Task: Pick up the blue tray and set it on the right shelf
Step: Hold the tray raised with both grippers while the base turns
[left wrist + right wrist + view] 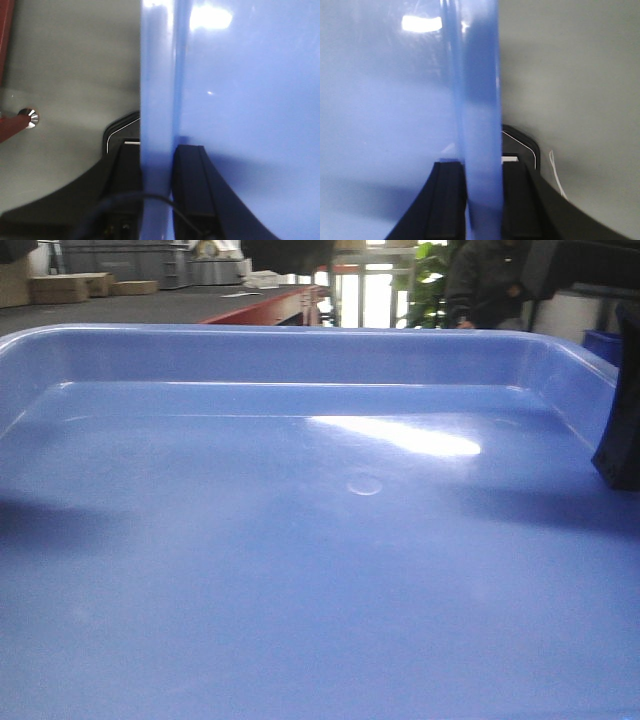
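While tight on blue tray (300, 570), both claws (157, 152) (482, 170)

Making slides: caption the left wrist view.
The left gripper clamps the flared rim of the glossy periwinkle-blue plastic tray between its black fingers.

Glossy blue tray (200, 570) — level, L/R rims pinched

Left claw (157, 155), right claw (482, 167), both clamped
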`<control>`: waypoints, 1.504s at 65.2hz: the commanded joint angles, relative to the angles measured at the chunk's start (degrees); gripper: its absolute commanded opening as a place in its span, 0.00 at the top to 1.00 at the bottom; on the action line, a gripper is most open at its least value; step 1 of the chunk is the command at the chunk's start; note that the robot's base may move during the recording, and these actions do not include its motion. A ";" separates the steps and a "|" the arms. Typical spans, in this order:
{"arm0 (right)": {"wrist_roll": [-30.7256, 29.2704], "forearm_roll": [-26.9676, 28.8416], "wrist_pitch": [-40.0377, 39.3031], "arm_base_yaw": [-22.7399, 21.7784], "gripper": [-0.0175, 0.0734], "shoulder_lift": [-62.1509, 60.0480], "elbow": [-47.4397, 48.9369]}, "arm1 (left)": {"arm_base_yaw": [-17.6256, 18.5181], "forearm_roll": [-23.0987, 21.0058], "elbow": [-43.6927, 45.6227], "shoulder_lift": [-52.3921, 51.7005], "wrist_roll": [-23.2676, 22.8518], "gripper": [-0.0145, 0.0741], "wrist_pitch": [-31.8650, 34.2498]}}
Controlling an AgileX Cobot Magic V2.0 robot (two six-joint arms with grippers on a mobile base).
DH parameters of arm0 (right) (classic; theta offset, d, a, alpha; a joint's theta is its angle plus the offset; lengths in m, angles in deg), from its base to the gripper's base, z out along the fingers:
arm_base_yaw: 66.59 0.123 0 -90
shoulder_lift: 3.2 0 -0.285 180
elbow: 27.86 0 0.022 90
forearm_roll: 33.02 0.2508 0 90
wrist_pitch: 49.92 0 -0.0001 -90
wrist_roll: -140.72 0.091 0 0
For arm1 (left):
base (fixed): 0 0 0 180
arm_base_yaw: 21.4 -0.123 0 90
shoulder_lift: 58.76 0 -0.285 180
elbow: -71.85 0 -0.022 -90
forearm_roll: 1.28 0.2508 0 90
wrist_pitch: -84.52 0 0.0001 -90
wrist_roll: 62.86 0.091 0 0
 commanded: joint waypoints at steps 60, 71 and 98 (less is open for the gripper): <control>0.10 -3.11 -0.64 -0.22 0.65 -1.32 1.41 | 0.31 0.88 1.53 -1.34 0.08 0.81 -0.97; 0.10 -3.11 -0.64 -0.22 0.65 -1.32 1.41 | 0.31 0.88 1.53 -1.34 0.08 0.81 -0.97; 0.10 -3.11 -0.60 -0.22 0.65 -1.32 1.41 | 0.31 0.88 1.53 -1.34 0.08 0.81 -0.97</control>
